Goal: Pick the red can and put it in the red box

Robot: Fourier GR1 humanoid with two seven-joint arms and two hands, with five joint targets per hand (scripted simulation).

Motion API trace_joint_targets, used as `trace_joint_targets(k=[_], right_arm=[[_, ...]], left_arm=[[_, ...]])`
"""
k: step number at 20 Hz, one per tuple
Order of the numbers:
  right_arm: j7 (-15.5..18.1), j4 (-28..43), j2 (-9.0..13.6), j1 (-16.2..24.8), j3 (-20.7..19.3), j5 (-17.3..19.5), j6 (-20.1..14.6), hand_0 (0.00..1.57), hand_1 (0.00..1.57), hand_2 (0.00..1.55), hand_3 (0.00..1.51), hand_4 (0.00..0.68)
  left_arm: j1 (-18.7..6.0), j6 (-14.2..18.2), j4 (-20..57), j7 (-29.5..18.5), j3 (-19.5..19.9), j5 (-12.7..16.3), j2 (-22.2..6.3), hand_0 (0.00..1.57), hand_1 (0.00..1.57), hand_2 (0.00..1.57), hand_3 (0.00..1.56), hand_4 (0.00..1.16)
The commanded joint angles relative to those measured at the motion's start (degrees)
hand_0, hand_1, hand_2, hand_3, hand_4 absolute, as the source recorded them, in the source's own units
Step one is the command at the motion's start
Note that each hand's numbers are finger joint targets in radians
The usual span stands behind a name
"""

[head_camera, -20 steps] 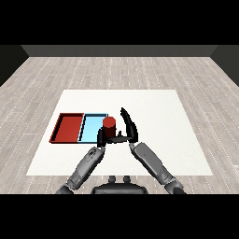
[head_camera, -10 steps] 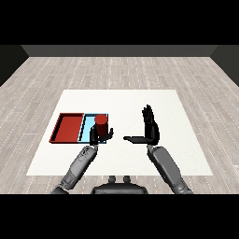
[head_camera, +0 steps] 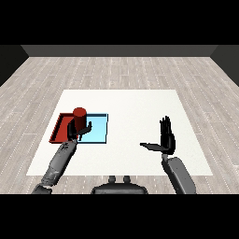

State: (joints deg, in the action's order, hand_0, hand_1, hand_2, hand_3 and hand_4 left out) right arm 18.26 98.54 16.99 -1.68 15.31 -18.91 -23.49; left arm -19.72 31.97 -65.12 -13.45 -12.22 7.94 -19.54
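Our left hand (head_camera: 77, 130) is curled round the red can (head_camera: 80, 117) and holds it upright, over the place where the red tray (head_camera: 59, 127) and the light blue tray (head_camera: 99, 130) meet. We cannot tell whether the can's base touches either tray. What we see of the two trays' floors holds nothing else. They lie side by side on the white table (head_camera: 130, 107), the red one to the left. Our right hand (head_camera: 166, 140) is well apart over bare table, fingers straight and upright, thumb pointing left, holding nothing.
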Motion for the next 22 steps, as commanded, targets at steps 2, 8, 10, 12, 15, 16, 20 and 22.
trace_joint_targets(k=[2,8,10,12,15,16,20,22], right_arm=[[-2.3,-0.8,2.4,1.4,-3.5,0.4,0.9,0.00,0.00,0.00,0.00,0.000],[-0.5,-9.9,1.3,-2.8,-7.0,-0.2,2.4,0.00,0.00,0.00,0.00,0.000],[-1.8,-10.9,-0.1,-3.9,-4.7,2.7,-0.3,0.00,0.00,0.00,0.00,0.000],[0.5,-10.3,1.7,-0.3,-6.4,1.0,3.0,0.00,0.00,0.00,0.00,0.000],[-0.4,-10.7,0.1,-2.2,-6.3,-0.3,3.7,0.00,0.00,0.00,0.00,0.000],[1.2,-15.6,-0.5,-5.1,-7.2,-0.3,4.5,0.00,0.00,0.00,0.00,0.000],[3.6,-18.9,-1.7,-5.7,-7.9,-0.4,4.7,0.00,0.00,0.00,0.00,0.000],[3.1,-19.9,-1.7,-6.6,-8.0,-0.1,4.7,0.00,0.00,0.00,0.00,0.000]], left_arm=[[-2.8,-4.2,9.6,-1.3,6.6,1.6,-3.2,1.57,1.57,1.57,1.49,1.12],[-10.6,-6.0,27.9,-1.0,8.5,-2.2,-6.7,1.57,1.57,1.55,1.47,1.09],[-16.2,-7.5,35.5,0.2,10.4,-2.0,-7.8,1.57,1.57,1.56,1.47,1.08],[-17.5,-5.3,43.1,-3.7,10.5,-3.6,-4.8,1.57,1.57,1.56,1.49,1.06],[-22.4,-5.5,50.4,-1.5,10.5,-5.1,-4.7,1.57,1.57,1.53,1.46,1.03],[-22.1,-2.1,51.7,-0.9,10.3,-5.7,-3.0,1.55,1.55,1.46,1.43,1.01],[-21.8,-3.4,58.0,5.3,8.5,-7.7,-3.8,0.65,0.65,0.70,0.00,0.64],[-23.3,-2.1,60.6,7.4,8.3,-8.4,-3.4,0.59,0.59,0.63,0.41,0.78]])
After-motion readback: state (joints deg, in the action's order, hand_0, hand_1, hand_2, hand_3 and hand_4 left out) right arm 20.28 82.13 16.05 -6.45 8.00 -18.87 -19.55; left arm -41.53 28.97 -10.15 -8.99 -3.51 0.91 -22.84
